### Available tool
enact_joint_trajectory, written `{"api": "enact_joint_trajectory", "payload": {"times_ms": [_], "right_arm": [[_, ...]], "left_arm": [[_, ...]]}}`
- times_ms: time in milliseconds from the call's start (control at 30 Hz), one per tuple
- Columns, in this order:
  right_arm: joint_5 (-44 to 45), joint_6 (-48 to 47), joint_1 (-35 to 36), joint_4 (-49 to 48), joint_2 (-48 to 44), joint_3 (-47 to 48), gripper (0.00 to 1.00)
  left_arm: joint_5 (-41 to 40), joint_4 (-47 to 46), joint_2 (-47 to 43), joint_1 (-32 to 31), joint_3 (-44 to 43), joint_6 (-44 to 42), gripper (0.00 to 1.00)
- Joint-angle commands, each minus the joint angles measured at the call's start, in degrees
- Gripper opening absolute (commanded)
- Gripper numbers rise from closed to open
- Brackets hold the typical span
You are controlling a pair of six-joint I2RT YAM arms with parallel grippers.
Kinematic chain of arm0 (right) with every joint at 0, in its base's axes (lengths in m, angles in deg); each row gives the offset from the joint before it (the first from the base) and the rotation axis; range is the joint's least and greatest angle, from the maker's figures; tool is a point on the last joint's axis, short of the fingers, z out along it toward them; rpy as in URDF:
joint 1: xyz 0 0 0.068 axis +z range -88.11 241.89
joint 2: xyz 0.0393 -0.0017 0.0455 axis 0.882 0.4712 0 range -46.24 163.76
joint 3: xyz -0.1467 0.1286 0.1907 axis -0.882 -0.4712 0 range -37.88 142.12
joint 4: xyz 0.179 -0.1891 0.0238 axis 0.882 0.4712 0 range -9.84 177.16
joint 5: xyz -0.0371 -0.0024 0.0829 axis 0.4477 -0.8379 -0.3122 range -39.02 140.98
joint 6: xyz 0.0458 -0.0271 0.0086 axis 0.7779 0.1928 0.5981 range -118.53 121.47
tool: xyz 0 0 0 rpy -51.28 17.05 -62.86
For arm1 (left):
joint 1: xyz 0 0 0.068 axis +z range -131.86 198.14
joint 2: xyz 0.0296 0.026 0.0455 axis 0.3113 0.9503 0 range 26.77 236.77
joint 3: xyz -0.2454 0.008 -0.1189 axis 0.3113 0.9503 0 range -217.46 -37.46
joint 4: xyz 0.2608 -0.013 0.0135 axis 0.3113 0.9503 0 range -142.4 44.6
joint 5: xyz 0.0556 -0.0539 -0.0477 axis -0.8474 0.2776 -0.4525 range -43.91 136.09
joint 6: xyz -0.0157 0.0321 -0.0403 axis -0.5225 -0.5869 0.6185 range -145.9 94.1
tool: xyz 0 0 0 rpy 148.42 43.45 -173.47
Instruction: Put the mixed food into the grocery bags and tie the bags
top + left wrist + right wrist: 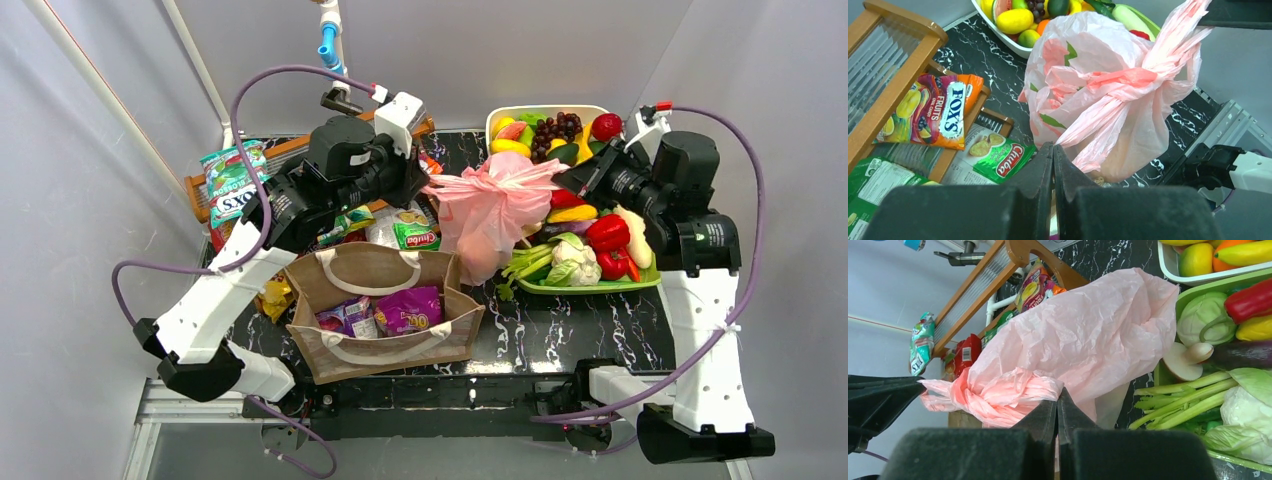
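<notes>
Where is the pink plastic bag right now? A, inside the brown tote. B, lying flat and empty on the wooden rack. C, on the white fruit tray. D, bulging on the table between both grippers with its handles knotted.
D: the pink bag stands full between the left gripper and right gripper, each shut on a handle end, with the knot tied.

"FOX'S FRUITS" on orange packet [943, 112]; "Chuba" on green packet [1004, 160]

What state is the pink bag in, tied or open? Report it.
Tied: the pink bag has its handles crossed in a knot above its gathered mouth.
</notes>
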Motion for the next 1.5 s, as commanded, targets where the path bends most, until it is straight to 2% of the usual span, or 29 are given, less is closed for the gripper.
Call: {"api": "enact_joint_trajectory", "payload": {"times_ms": [0, 267, 400, 533, 567, 667, 733, 767, 833, 867, 900, 933, 1000, 1100, 1300, 1467], "right_arm": [[0.8, 0.2, -0.1, -0.7, -1.2, -4.9, 0.01], [6.2, -2.2, -0.1, -0.6, -3.0, -20.1, 0.01], [7.4, -3.5, -0.1, 1.0, -1.9, -20.3, 0.01], [6.2, -4.9, -0.1, 2.4, -1.6, -16.5, 0.01], [5.7, -5.5, -0.1, 2.9, -1.6, -15.3, 0.04], [5.3, -5.9, 0.0, 4.9, -1.3, -11.5, 0.33], [6.0, -5.9, 0.2, 6.4, -1.4, -9.9, 0.48], [6.5, -5.8, 0.3, 7.1, -1.4, -9.4, 0.53], [7.1, -5.8, 0.4, 8.3, -1.6, -8.5, 0.59], [7.4, -5.8, 0.4, 8.9, -1.6, -8.1, 0.6], [7.7, -5.9, 0.5, 9.3, -1.7, -7.7, 0.61], [7.8, -5.9, 0.6, 9.7, -1.9, -7.6, 0.61], [8.4, -5.9, 0.6, 10.3, -2.3, -7.1, 0.62], [9.2, -5.8, 0.6, 10.7, -2.5, -6.3, 0.63], [9.5, -5.7, 0.6, 11.1, -2.3, -5.4, 0.63], [8.7, -5.7, 0.6, 10.5, -2.9, -6.4, 0.63]], "left_arm": [[-2.0, 3.0, -0.9, 0.6, 3.0, -0.9, 0.0], [-2.4, -2.2, -3.8, 0.5, 19.3, 1.7, 0.0], [-0.8, -3.6, -3.8, 0.6, 21.6, 2.9, 0.0], [1.0, -5.3, -4.1, 0.5, 22.3, 3.6, 0.0], [1.8, -5.6, -4.1, 0.6, 22.3, 3.8, 0.0], [5.4, -6.2, -3.5, 0.6, 22.0, 4.1, 0.0], [7.6, -6.3, -3.0, 0.5, 21.5, 4.0, 0.0], [8.4, -6.3, -2.8, 0.5, 21.1, 3.8, 0.08], [9.5, -6.2, -2.5, 0.6, 20.2, 3.2, 0.32], [9.8, -6.1, -2.4, 0.6, 19.6, 2.9, 0.42], [10.1, -5.9, -2.4, 0.6, 19.0, 2.5, 0.6], [10.6, -5.8, -2.3, 0.6, 18.3, 2.0, 0.73], [11.9, -5.9, -2.2, -0.2, 17.0, 0.2, 0.9], [10.8, -5.8, -1.6, -3.7, 15.1, -4.9, 0.98], [8.6, -3.9, 2.6, -8.0, 11.6, -11.9, 0.98], [10.1, -3.8, 5.6, -8.7, 10.5, -11.5, 0.98]]}}
